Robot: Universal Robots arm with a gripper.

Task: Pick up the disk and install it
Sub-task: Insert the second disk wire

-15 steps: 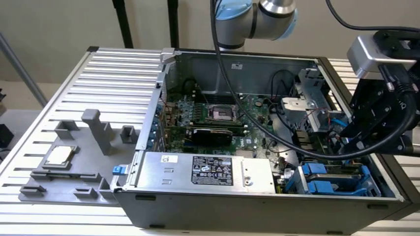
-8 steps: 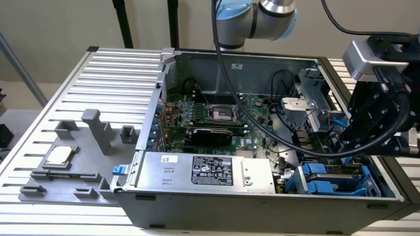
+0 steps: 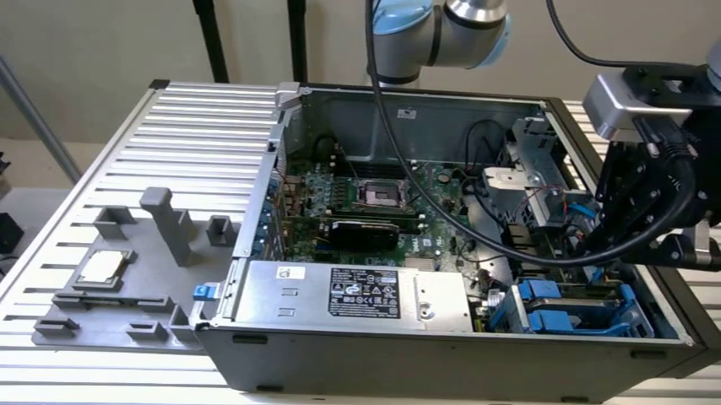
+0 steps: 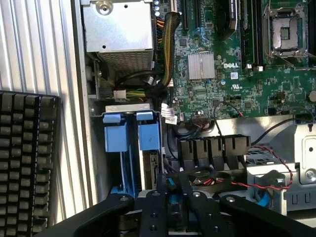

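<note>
The disk (image 4: 149, 165) stands on edge in the drive bay at the case's front corner, with blue side rails and blue latch tabs at its end. In the exterior view its blue rails (image 3: 543, 291) show low at that view's right. My black gripper (image 4: 173, 200) hangs just over the bay. Its two fingers (image 4: 159, 202) are drawn close, with a blue plastic piece at the disk's end between them. In the exterior view the gripper (image 3: 586, 253) reaches down into the case's right side, and its tips are partly hidden by cables.
A silver power supply box (image 3: 338, 291) fills the case's front. The green motherboard (image 4: 232, 74) lies beyond, with a black fan shroud (image 4: 212, 148) and red wires beside the bay. A black keyboard (image 4: 24, 163) lies outside the case. A grey fixture with a small chip (image 3: 101, 266) sits at the exterior view's left.
</note>
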